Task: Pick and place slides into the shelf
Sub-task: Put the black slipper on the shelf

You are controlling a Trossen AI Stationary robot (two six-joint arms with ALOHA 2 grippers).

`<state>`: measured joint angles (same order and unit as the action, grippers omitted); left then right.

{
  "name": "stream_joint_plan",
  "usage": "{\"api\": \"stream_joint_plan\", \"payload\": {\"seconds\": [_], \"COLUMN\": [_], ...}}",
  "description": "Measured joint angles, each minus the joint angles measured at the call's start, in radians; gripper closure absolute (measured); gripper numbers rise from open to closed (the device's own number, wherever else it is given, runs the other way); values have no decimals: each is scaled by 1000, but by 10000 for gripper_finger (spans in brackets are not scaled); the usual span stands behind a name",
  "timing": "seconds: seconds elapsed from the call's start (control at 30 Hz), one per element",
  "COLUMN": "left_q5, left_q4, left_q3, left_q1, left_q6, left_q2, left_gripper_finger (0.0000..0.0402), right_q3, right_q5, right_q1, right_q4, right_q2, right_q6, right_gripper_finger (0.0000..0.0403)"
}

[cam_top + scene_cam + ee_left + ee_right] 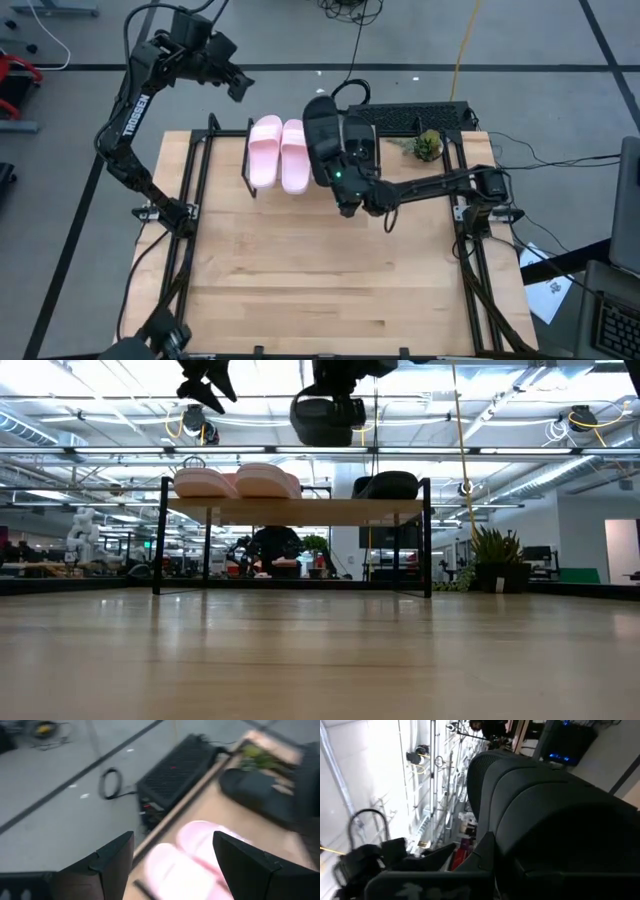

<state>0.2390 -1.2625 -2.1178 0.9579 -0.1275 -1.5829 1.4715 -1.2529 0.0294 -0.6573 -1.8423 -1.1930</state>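
Left gripper [238, 84]: raised above the far left of the table, fingers spread apart and empty, just beyond the pale pink slides [278, 153], a smooth, rounded, matte pair lying side by side and touching on the left half of the shelf [300, 511], a flat light wooden plank on thin black metal legs at the table's far edge. Black slide on shelf [390, 485]: matte, rounded, resting on the right half of the plank. Right gripper [340, 180]: fingers clenched on the second black slide [328, 420], a wide-strapped matte sandal held in the air above the shelf's middle, between the pink pair and the resting black one; small potted plant [428, 145] at the far right.
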Motion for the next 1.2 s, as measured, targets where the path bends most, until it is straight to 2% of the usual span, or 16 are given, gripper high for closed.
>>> {"api": "stream_joint_plan", "payload": {"seconds": [0.23,0.4,0.6,0.77,0.9,1.03,1.2], "left_q5": [253,271,338,320,282,254,241], "left_q4": [3,87,138,97,39,22,63], "left_q3": [0,0,0,0,0,0,0], "left_q1": [-26,-54,-97,-122,-143,-165,-198], "left_q6": [-69,-94,-3,98,115,141,148], "left_q2": [0,0,-21,-55,-56,-56,-55], "left_gripper_finger": [131,131,131,131,131,131,131], "right_q3": [6,6,6,5,5,5,5], "right_q5": [30,71,79,74,83,147,166], "right_q1": [4,18,31,34,16,-10,-17], "right_q4": [-5,-12,-27,-74,-230,-389,-378], "right_q2": [1,0,0,0,0,4,5], "right_q6": [-3,1,10,109,279,443,448], "right_gripper_finger": [402,402,402,401,401,400,400]}}
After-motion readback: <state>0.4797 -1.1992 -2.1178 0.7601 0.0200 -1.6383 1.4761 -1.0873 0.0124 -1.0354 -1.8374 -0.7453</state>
